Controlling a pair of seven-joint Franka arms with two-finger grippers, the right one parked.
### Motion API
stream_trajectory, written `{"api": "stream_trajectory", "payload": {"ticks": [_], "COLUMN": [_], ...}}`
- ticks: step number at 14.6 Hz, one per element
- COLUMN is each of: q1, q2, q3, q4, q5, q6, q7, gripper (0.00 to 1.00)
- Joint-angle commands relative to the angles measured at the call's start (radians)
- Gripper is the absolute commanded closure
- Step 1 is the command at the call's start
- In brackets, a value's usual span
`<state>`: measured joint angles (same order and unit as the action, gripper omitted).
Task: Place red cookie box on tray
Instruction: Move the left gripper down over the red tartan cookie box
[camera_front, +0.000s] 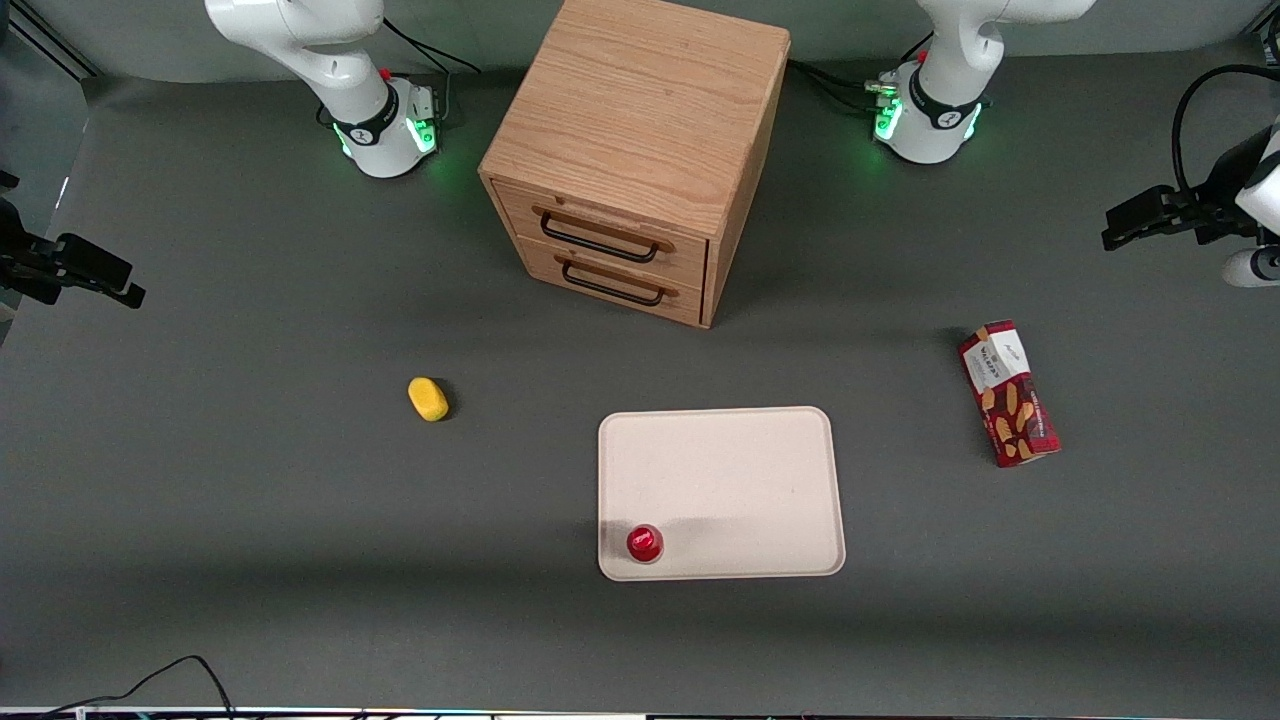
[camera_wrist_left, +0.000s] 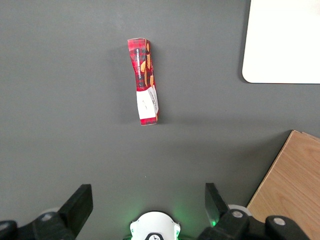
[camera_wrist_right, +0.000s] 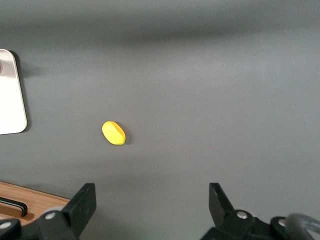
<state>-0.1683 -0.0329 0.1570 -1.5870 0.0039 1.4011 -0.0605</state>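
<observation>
Nearest the front camera, the tray (camera_front: 720, 470) carries a small round red-topped object (camera_front: 644, 543), while the red cookie box (camera_front: 1007, 393), a light, crushable carton best gripped across its narrow width mid-length, lies flat below the raised gripper (camera_wrist_left: 148, 197), whose fingers are spread.

Grey table, oak drawers

We see a dark grey matte tabletop (camera_front: 250, 520) under soft, even light; on it stands a light wooden two-drawer cabinet (camera_front: 640, 140) with black handles, casting a faint shadow toward the working arm's end
</observation>
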Motion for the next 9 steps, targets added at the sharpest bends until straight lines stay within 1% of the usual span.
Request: {"api": "stream_trajectory", "payload": {"ticks": [1, 4, 6, 7, 9], "q1": [0.012, 0.01, 0.012, 0.01, 0.016], "q2": [0.013, 0.028, 0.039, 0.045, 0.047], "q3": [-0.007, -0.007, -0.004, -0.004, 0.004], "q4": [0.033, 0.047, 0.045, 0.036, -0.04], "q5": [-0.012, -0.012, -0.009, -0.005, -0.001], "q6": [-0.034, -0.034, -0.036, -0.037, 0.014], "q7": [0.028, 0.01, 0.033, 0.033, 0.044], "gripper": [0.0, 0.0, 0.0, 0.0, 0.0]}}
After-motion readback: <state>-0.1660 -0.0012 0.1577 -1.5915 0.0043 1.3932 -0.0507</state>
